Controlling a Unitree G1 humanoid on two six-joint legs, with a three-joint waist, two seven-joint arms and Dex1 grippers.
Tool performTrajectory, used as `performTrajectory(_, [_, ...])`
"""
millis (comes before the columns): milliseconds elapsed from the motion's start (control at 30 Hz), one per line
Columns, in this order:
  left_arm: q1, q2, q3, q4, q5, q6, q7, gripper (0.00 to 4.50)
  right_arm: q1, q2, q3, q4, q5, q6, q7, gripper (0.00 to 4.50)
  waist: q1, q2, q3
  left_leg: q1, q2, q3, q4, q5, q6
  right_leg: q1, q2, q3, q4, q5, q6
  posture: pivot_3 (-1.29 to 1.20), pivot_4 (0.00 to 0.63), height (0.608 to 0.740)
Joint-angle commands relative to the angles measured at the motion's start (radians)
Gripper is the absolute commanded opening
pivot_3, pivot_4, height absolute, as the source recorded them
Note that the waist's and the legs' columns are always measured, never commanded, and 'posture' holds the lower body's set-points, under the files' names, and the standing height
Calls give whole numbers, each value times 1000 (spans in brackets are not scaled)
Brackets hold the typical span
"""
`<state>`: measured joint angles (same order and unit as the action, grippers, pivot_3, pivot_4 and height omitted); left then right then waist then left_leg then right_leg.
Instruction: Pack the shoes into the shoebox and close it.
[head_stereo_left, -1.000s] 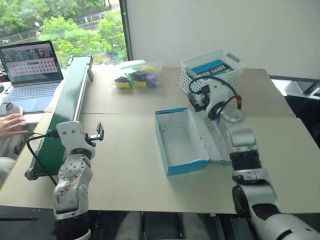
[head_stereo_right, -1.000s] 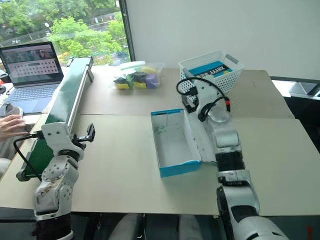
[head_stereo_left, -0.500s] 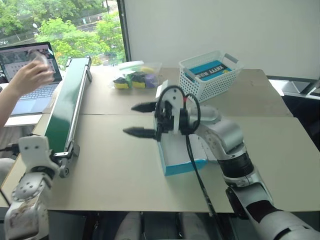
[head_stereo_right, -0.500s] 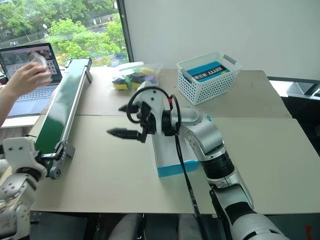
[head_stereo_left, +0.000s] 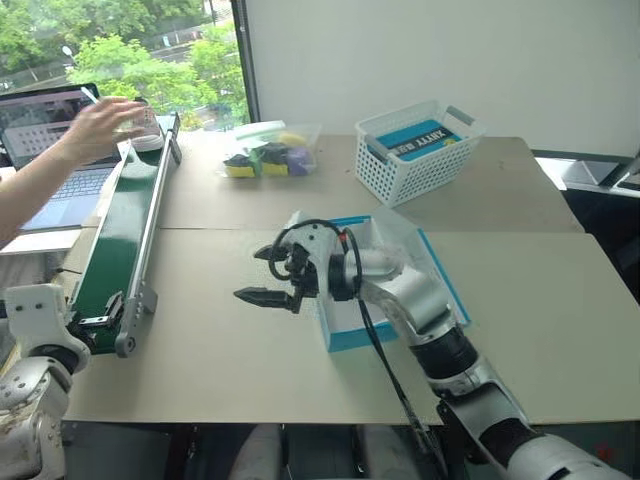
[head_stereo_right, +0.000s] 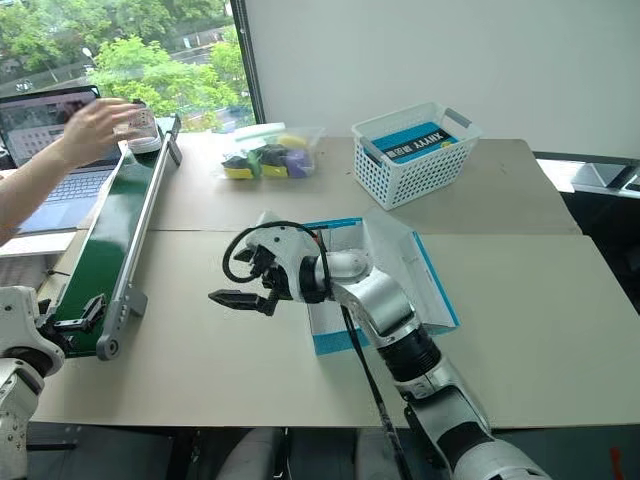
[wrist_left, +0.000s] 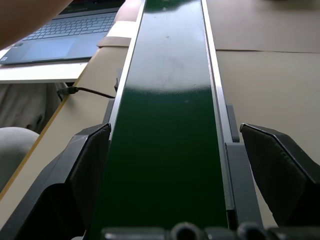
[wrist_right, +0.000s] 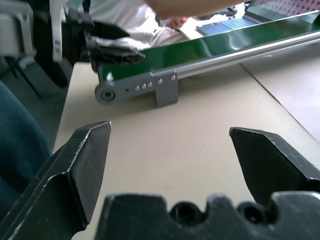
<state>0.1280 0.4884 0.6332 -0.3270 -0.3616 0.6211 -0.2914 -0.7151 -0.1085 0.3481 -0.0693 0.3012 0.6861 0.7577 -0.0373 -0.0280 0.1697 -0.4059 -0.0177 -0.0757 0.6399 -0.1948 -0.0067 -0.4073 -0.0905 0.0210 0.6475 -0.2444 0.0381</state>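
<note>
barely started: shoebox (head_stereo_left: 352, 305) sat open and empty right behind the right gripper (head_stereo_left: 264, 275), no shoes packed. both it and the left gripper (head_stereo_right: 85, 312) gaped wide, holding nothing.

The right arm, silver-grey with black joints, reaches from the lower right toward the frame's centre, its wrist bent leftward. The right gripper (head_stereo_left: 263, 274) of two black fingers points left, jaws spread wide and empty. The left gripper (head_stereo_right: 85, 311) sits at the lower left edge, jaws likewise apart, empty.
</note>
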Motion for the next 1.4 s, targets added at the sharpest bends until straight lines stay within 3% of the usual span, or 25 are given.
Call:
performTrajectory(33, [-10,25,-21,7,15,-29,-10,4457,2,5,-62,-18,22,25,-46,4500,0,0,0,0,0,0,0,0,0,0,0,0,0,0,0,0,150,725])
performTrajectory(1400, [-20,17,-10,-10,19,70,96,4457,5,-9,-18,40,-33,33,-97,4500,-5,0,0,0,0,0,-1,0,0,-1,0,0,0,0,0,0,150,725])
